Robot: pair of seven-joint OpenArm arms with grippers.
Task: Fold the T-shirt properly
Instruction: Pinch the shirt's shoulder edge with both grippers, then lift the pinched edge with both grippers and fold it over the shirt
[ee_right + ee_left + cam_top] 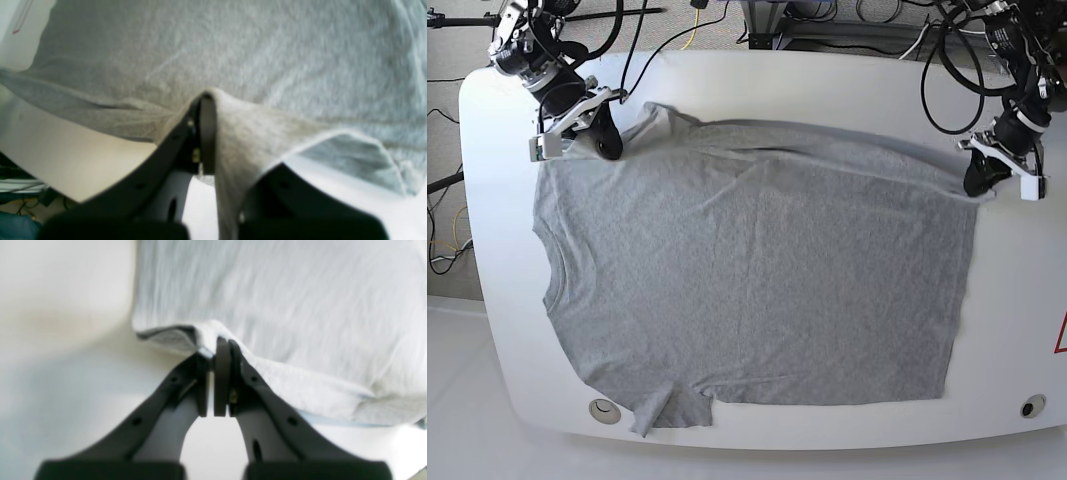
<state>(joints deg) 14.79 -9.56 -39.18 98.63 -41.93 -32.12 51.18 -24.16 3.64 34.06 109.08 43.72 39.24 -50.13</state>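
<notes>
Nearest, the T-shirt [757, 270] lay flat on the white table [1027, 300], its long axis across it, neck toward the right arm. Farther back, the right gripper [610, 143] pinched the shoulder and the left gripper [977, 178] the hem corner, so the cloth lay nearward of both.

The T-shirt [757, 270] is lying spread flat across the counter [827, 85], its neck opening pointing toward nine o'clock and its hem toward three. One sleeve is lying near the counter's edge at about seven o'clock. The right pincer [607, 140] is sitting at the shirt's ten o'clock corner, the left pincer [980, 180] at its two o'clock corner, each touching the cloth's edge.
</notes>
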